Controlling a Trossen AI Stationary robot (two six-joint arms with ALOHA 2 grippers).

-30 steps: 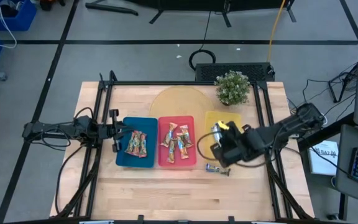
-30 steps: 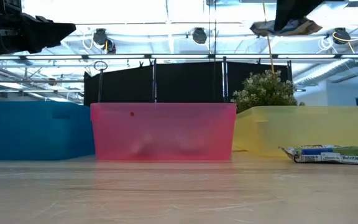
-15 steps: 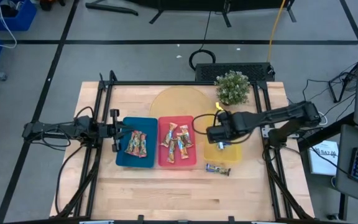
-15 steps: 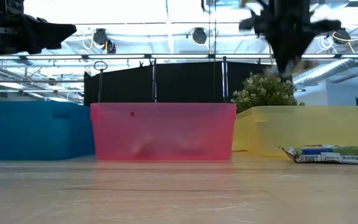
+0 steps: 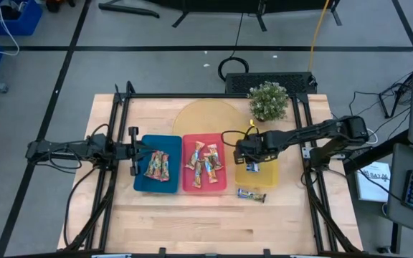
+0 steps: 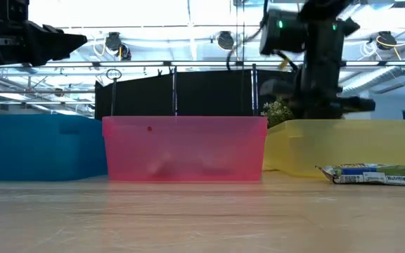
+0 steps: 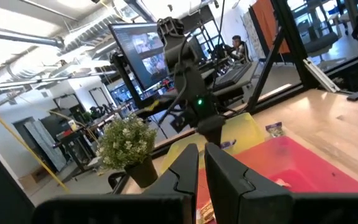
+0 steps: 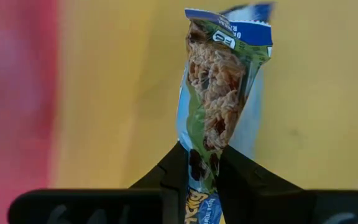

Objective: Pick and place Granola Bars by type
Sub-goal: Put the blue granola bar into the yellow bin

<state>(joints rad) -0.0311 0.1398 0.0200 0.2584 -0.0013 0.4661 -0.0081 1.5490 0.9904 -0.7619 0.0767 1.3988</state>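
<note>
1. Here, in the high view, the right gripper sits right of centre, over the shallow yellow plastic tray.
2. Its jaws pinch one blue-silver wrapped granola bar, which stands upright between the dark fingers above the tray's yellow floor.
3. A second blue-silver wrapped bar lies on the pale wooden table, just below the yellow tray; the low view shows it at the right edge.
4. The shallow red plastic tray at centre holds orange-gold bars; the shallow blue plastic tray to its left holds red-green bars.
5. The left gripper waits at the blue tray's left edge, jaws nearly closed on nothing.
6. A small potted green plant stands above the yellow tray.
</note>
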